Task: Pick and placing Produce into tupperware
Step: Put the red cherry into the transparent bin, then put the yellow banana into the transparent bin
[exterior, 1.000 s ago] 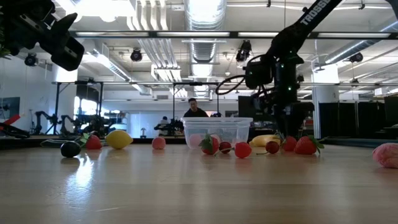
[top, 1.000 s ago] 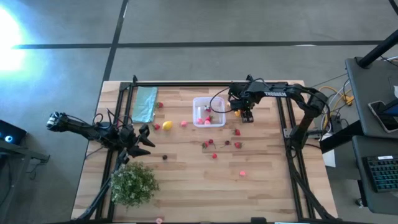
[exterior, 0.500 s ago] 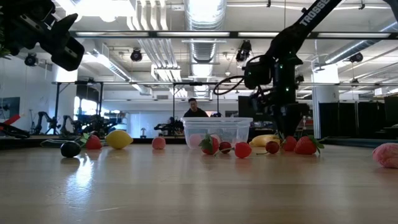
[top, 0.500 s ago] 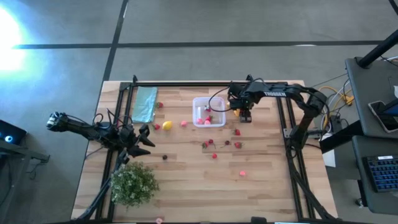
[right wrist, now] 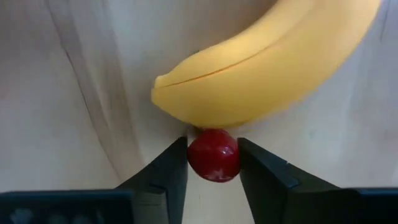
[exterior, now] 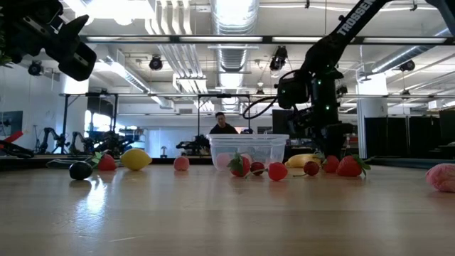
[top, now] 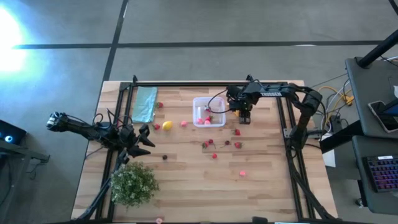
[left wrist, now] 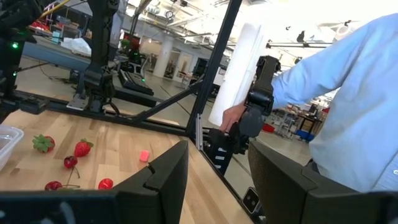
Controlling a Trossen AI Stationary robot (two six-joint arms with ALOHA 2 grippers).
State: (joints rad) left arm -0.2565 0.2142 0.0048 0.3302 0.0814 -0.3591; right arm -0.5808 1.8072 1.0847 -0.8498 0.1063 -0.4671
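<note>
Right gripper (right wrist: pixel 213 163) fingers (right wrist: pixel 166 171) closed on red berry (right wrist: pixel 214 155) touching banana (right wrist: pixel 261 68), beside tupperware (top: pixel 208 112); left gripper (left wrist: pixel 214 177) parted, empty.

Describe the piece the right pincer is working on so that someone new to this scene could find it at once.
Start at the clear tupperware near the table's far edge; the right pincer hangs just beside it, on the side away from the teal cloth. Between its fingers sits a small round red berry. Unlike the loose red pieces, it touches the yellow banana.
</note>
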